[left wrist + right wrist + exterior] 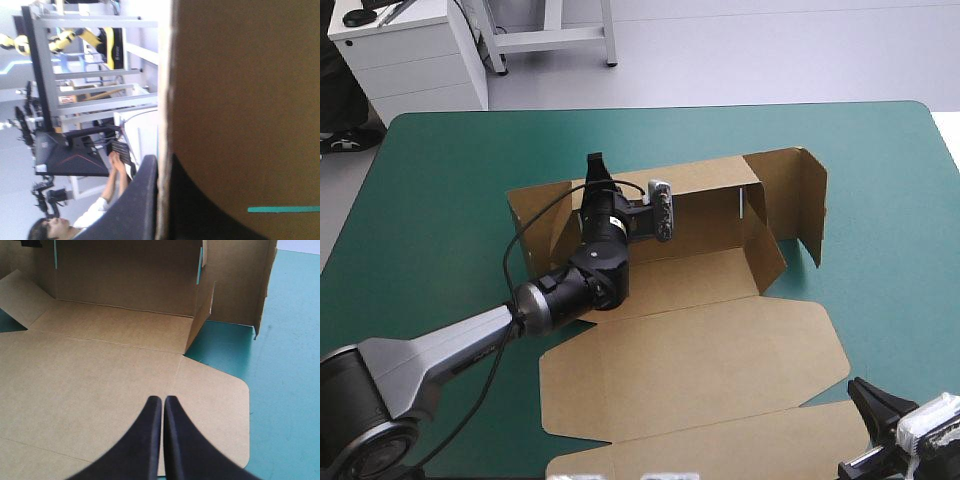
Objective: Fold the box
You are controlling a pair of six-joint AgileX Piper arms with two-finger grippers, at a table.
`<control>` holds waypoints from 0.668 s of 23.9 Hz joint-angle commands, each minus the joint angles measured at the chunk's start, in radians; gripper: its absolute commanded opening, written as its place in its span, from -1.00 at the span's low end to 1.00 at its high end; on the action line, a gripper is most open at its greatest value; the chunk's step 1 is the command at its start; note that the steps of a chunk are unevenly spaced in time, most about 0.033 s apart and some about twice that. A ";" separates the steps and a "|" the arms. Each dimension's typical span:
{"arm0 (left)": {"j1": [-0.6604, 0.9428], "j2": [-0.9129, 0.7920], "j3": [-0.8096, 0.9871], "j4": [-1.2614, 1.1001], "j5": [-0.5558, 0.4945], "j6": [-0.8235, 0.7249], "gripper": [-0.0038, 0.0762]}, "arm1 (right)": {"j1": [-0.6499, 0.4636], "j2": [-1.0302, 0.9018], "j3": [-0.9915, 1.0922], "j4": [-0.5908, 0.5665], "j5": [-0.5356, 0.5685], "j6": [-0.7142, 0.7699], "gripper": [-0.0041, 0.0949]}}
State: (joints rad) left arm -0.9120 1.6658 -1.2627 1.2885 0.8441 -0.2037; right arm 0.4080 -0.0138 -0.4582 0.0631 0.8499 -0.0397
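Note:
The brown box (700,350) lies mid-table with its lid panel flat toward the near edge. Its back wall (705,180) and right side wall (810,200) stand raised. My left gripper (595,170) reaches over the tray floor to the back wall's top edge near its left end. In the left wrist view that board edge (240,100) runs between the two black fingers, so the left gripper (164,200) is shut on it. My right gripper (860,390) hovers at the table's near right corner, shut and empty (163,402), pointing over the lid (90,385) toward the back wall (125,275).
The left arm (450,350) crosses the box's left flap from the near left corner. Teal-green cover (890,280) runs from the box's right wall to the table's right edge, and a wide band of cover (620,135) lies beyond the back wall.

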 commanded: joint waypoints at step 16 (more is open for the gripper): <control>-0.191 -0.168 0.314 0.502 0.062 -0.391 -0.93 | -0.004 -0.022 -0.023 0.006 -0.071 -0.001 -0.92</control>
State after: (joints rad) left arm -1.0913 1.5516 -0.9310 1.7110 0.9022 -0.5775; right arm 0.4080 -0.0138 -0.4582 0.0664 0.8499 -0.0397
